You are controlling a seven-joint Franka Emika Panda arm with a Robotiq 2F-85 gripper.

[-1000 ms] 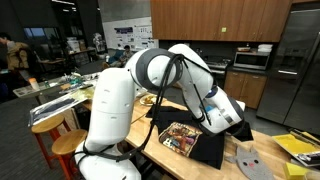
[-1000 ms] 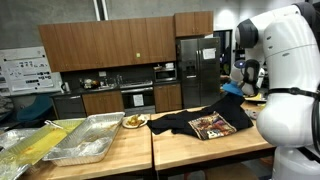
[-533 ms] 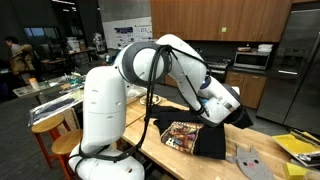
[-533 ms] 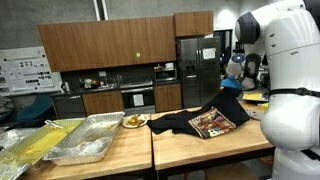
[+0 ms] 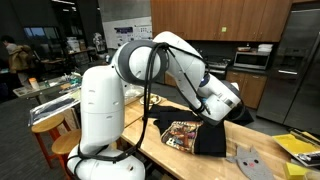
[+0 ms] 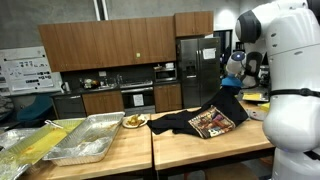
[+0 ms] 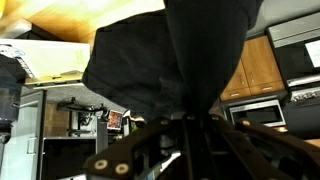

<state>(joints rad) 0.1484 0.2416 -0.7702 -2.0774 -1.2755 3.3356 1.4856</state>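
Black shirt (image 6: 176,122) edge in pincer (image 7: 190,118)

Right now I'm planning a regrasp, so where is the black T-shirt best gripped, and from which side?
The black T-shirt is partly lifted off the table, with one edge held up in the gripper. Probably take its raised edge from above, where the gripper pinches the cloth.

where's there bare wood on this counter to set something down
Bare wood runs along the front of the wooden counter, between the shiny metal trays and the black printed t-shirt. A narrower strip lies between that shirt and the grey felt piece. It is crowded where the gripper holds up a shirt corner.
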